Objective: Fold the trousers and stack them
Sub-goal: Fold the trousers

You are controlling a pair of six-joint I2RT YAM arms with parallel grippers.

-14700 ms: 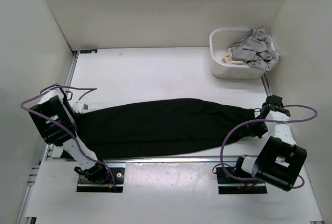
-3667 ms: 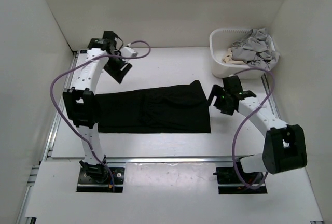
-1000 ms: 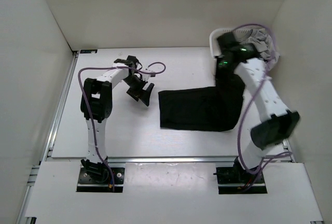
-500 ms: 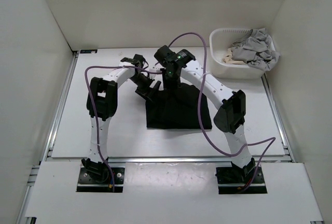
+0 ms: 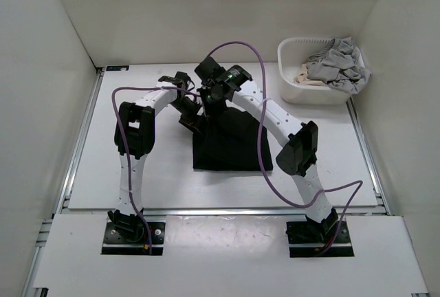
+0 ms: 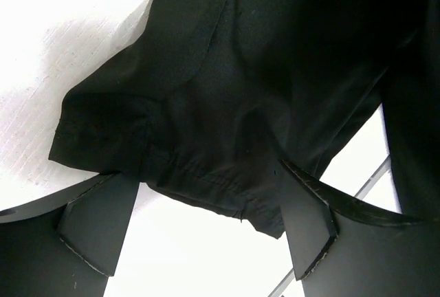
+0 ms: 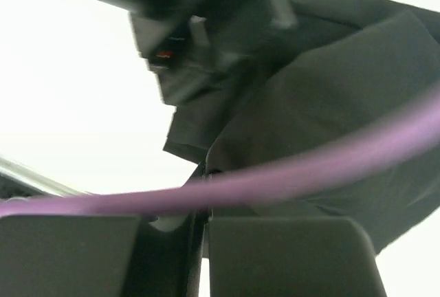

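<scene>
- Two arms reach in over the middle of the surface (image 5: 155, 181), and both meet at the far-left corner of the trousers (image 5: 232, 147).
- The trousers lie folded into a compact black block at mid-surface, and at that far-left corner the cloth rises off the pile.
- The right end effector (image 5: 210, 102) sits right on that raised corner with its fingers pressed tight together. In its wrist view, black fabric runs straight out from between them, so it grips the trousers.
- The left end effector (image 6: 206, 204) is just beside it with its jaws spread wide. One finger stands on either side of a stitched corner of the trousers, and neither presses in on it.
- A purple cable (image 7: 309, 168) sweeps across the right wrist view, in front of the cloth.
- Over at the far right, a white basket (image 5: 286, 58) holds a light grey garment (image 5: 338, 63) and a small beige cloth (image 5: 306, 75), well apart from the trousers.
</scene>
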